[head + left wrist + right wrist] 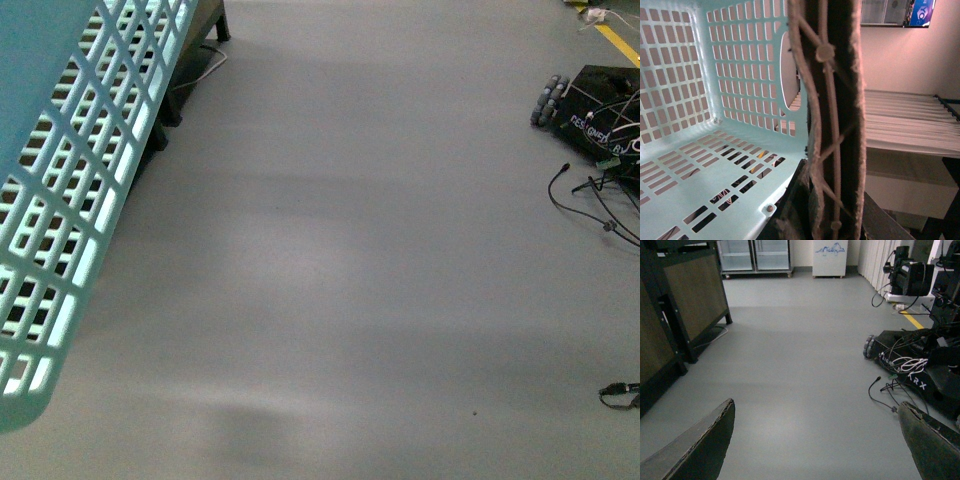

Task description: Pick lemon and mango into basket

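The light teal basket (70,200) hangs tilted at the far left of the front view, its slotted side facing me. In the left wrist view I see its slotted floor and walls (700,125), with nothing lying on the part that shows. My left gripper (835,220) is shut on the basket's slotted wall. My right gripper (817,440) is open over bare grey floor, nothing between its fingers (700,450). The lemon and the mango are out of view.
A black wheeled robot base (600,100) with loose cables (590,200) sits on the floor at the right. A dark cabinet on legs (195,40) stands behind the basket at the left. A small black cable end (620,395) lies at the right edge.
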`<control>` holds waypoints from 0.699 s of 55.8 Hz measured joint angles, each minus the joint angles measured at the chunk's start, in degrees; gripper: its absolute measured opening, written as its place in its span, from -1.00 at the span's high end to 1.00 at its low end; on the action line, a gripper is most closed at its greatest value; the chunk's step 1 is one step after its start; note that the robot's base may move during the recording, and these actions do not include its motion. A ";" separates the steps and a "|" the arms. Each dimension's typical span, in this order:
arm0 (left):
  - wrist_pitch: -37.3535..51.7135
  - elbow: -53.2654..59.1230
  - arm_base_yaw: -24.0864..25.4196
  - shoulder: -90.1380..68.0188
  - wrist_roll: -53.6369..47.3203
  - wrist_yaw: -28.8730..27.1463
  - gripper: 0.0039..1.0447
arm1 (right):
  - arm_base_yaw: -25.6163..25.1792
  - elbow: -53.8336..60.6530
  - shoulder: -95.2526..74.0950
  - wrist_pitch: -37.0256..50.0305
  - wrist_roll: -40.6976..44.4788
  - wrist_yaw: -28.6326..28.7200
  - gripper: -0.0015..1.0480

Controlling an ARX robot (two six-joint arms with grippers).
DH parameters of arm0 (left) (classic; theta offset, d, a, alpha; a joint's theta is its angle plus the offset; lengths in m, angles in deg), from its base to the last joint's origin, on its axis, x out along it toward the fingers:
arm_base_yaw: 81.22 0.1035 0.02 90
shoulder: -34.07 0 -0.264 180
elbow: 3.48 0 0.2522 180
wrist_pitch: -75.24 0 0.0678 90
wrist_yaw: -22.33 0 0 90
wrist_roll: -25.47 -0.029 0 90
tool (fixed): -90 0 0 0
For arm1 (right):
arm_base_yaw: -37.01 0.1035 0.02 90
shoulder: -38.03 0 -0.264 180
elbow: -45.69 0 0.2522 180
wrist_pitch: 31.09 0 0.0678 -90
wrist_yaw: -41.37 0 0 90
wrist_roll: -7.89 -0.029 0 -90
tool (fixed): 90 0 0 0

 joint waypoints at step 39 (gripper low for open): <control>0.00 0.00 0.00 0.00 0.00 0.00 0.86 | 0.00 0.00 0.00 0.00 0.02 -0.02 -0.83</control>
